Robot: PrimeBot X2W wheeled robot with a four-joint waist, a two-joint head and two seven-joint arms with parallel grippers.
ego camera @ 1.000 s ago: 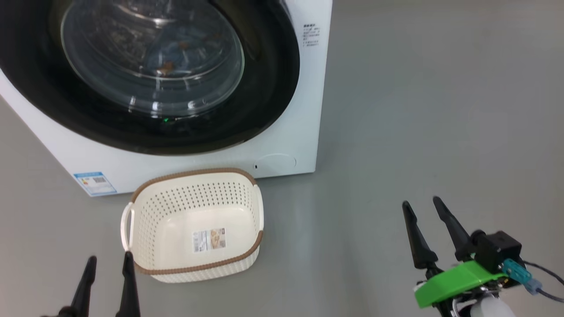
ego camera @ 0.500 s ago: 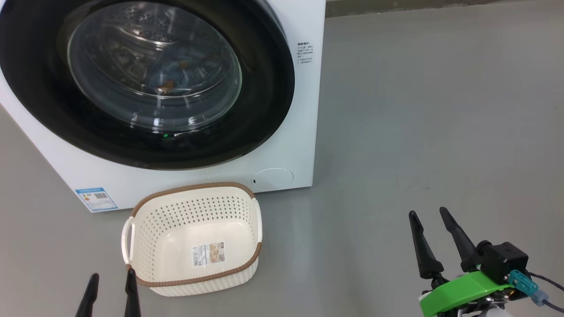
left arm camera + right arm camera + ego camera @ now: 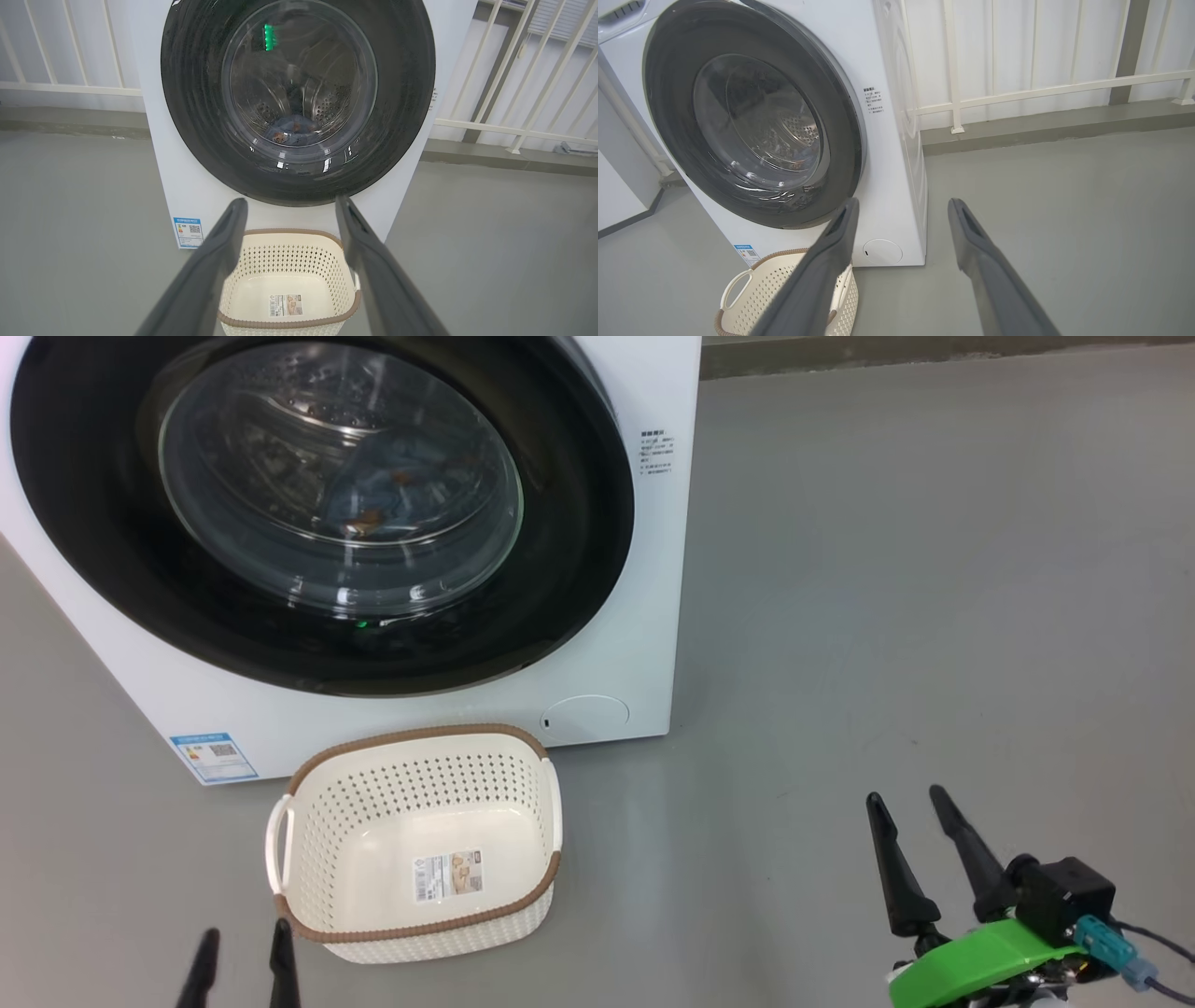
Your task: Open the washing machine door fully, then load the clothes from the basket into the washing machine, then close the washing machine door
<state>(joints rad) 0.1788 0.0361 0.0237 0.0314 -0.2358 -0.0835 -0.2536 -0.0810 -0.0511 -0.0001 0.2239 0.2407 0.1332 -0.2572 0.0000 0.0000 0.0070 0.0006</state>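
Observation:
The white washing machine [image 3: 644, 616] stands on the floor with its black round door [image 3: 569, 523] flat against the front. Through the glass I see the light blue clothes [image 3: 383, 504] with orange-brown prints lying in the drum; they also show in the left wrist view, clothes [image 3: 292, 133]. The cream basket [image 3: 411, 905] sits on the floor in front of the machine, holding only a sticker. My left gripper [image 3: 243, 938] is open at the basket's near left corner. My right gripper [image 3: 906, 798] is open over bare floor to the right.
A white railing [image 3: 1017, 91] and a low kerb run behind and to the right of the machine. Grey floor [image 3: 934, 569] stretches wide to the machine's right. A round service flap [image 3: 586, 717] sits at the machine's lower right front.
The whole head picture has shifted down, so the camera has moved. Both grippers sit slightly lower in it and stay open. Basket, door and clothes have not moved.

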